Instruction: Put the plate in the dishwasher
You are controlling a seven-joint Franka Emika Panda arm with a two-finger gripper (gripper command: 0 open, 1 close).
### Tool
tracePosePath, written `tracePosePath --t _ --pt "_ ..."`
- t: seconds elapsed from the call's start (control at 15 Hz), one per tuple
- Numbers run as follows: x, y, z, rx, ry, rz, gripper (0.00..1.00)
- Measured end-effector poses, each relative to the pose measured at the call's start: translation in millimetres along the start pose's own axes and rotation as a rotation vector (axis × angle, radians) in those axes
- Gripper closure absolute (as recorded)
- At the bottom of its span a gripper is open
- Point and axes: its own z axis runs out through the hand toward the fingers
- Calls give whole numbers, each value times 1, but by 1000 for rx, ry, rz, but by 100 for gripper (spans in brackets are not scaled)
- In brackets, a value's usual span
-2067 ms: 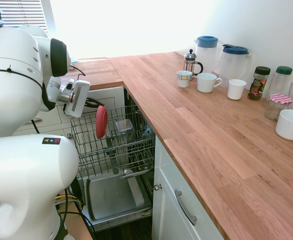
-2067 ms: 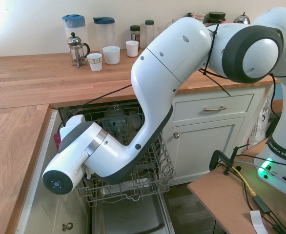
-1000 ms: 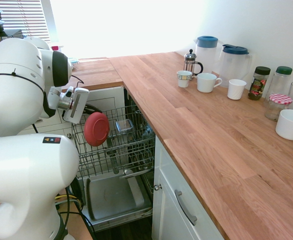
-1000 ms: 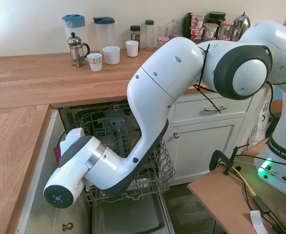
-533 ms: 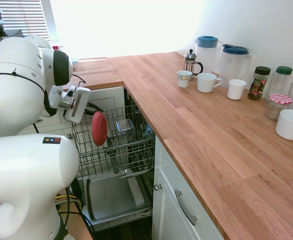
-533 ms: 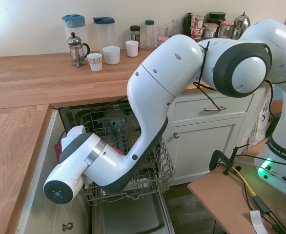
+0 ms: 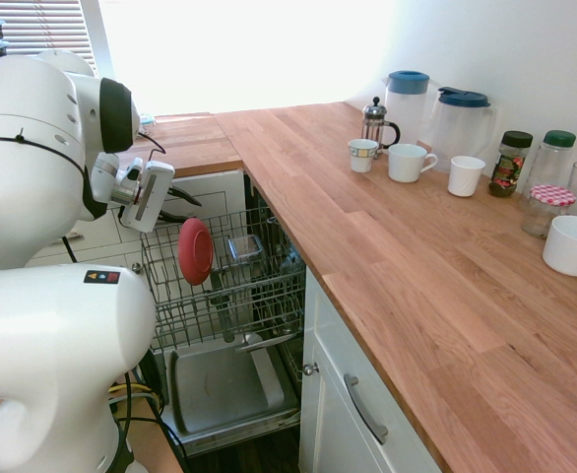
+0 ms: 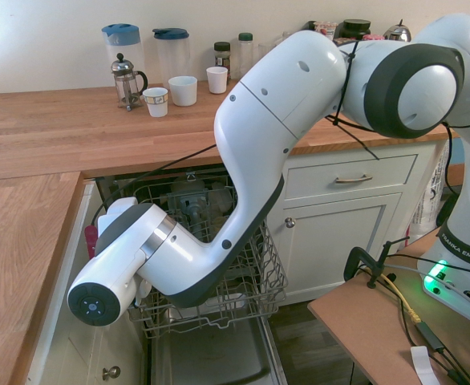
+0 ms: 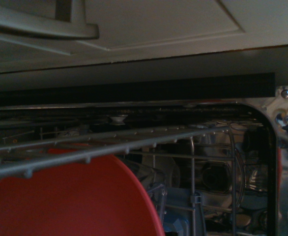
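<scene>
The plate (image 7: 195, 251) stands on edge in the pulled-out wire rack (image 7: 231, 286) of the dishwasher (image 7: 224, 379), round, plain red-pink, matte, its face turned a little toward the first exterior camera. The tool (image 7: 176, 200) sits just above and beside the plate's top rim, dark fingers (image 7: 182, 196) spread apart, released and clear of it. In the wrist view the plate (image 9: 75, 199) fills the lower part as a broad red curve behind the rack's grey wires. On the wooden tabletop (image 7: 407, 256) stand mugs (image 7: 410, 162), two jugs (image 7: 436, 113) and a white bowl (image 7: 573, 244), well apart from the dishwasher
</scene>
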Motion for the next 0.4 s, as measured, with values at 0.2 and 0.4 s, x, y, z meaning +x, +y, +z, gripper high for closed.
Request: tracePosePath --t 0.2,0.4 --pt "7 13 -27 49 -9 31 0" --pt "16 38 -44 68 -39 71 0"
